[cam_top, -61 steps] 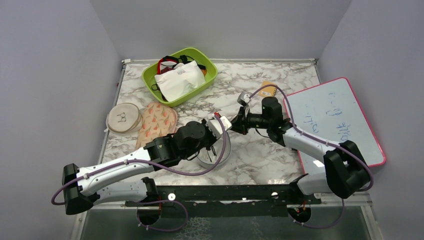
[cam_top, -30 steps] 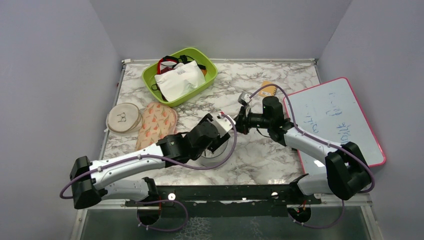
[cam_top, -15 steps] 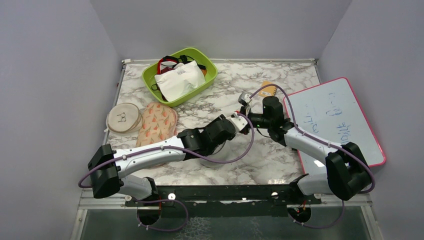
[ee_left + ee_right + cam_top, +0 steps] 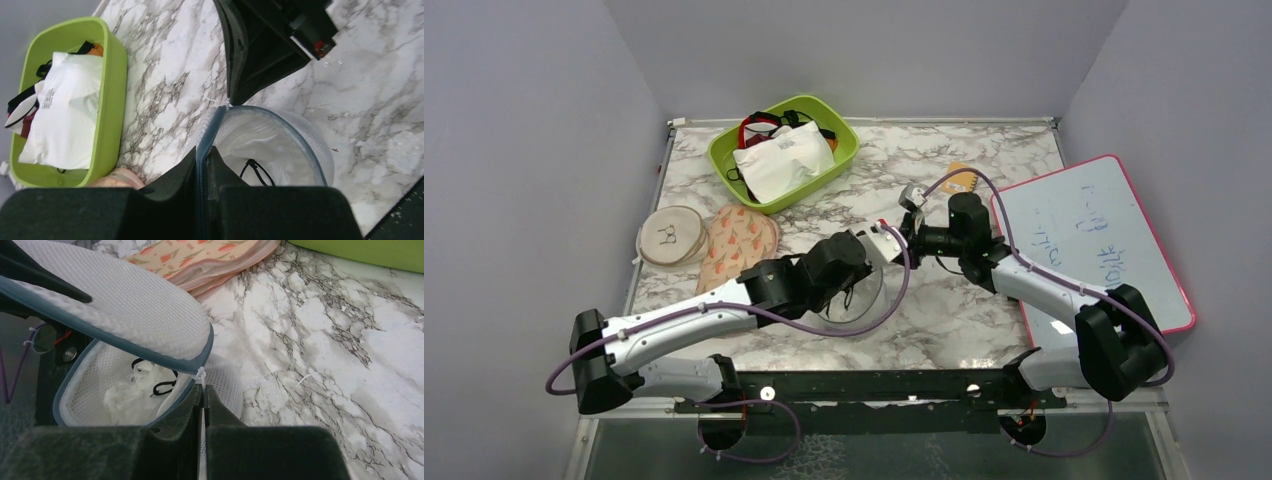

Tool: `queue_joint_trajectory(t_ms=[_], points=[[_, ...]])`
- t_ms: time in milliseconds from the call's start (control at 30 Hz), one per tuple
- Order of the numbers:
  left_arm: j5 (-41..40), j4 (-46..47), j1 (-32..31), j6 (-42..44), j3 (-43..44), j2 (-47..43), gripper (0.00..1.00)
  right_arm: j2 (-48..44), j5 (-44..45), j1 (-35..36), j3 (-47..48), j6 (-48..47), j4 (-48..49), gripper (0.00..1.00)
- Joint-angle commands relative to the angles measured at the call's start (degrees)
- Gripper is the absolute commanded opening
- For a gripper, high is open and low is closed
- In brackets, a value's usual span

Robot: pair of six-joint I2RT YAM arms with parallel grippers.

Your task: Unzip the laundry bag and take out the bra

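The laundry bag (image 4: 856, 305) lies at mid-table under my left arm: white mesh with a grey-blue zip band. It is partly unzipped, and its upper face (image 4: 125, 310) stands raised off the lower half (image 4: 90, 395). Inside lies the bra (image 4: 132, 390), white fabric with a black strap, which also shows in the left wrist view (image 4: 252, 167). My left gripper (image 4: 205, 156) is shut on the bag's zip band (image 4: 212, 125); in the top view (image 4: 886, 243) it sits beside the right one. My right gripper (image 4: 204, 392) is shut on the white zip pull (image 4: 201, 375) and is close below the left gripper (image 4: 912, 240).
A green bin (image 4: 844, 150) with a white rectangular pouch (image 4: 782, 158) and garments stands at the back. A beige disc (image 4: 671, 235) and a peach patterned pouch (image 4: 739, 245) lie at left. A pink-rimmed whiteboard (image 4: 1094, 240) lies at right, with an orange item (image 4: 964, 178) beside it.
My left arm stretched right toward the right gripper over the earlier frames, then drew back a little left. The right arm has stayed nearly still.
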Motion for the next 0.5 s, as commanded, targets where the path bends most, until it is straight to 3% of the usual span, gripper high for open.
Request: queue_joint_trajectory(t_ms=[0, 467], points=[[7.22, 3.16, -0.14, 3.92, -0.89, -6.25, 0.0, 0.77, -1.07, 0.03, 2.16, -0.28, 0.5, 0.01], [11.92, 9.19, -0.17, 8.2, -1.61, -11.43, 0.0, 6.52, -9.24, 0.03, 5.66, -1.96, 2.37, 0.01]])
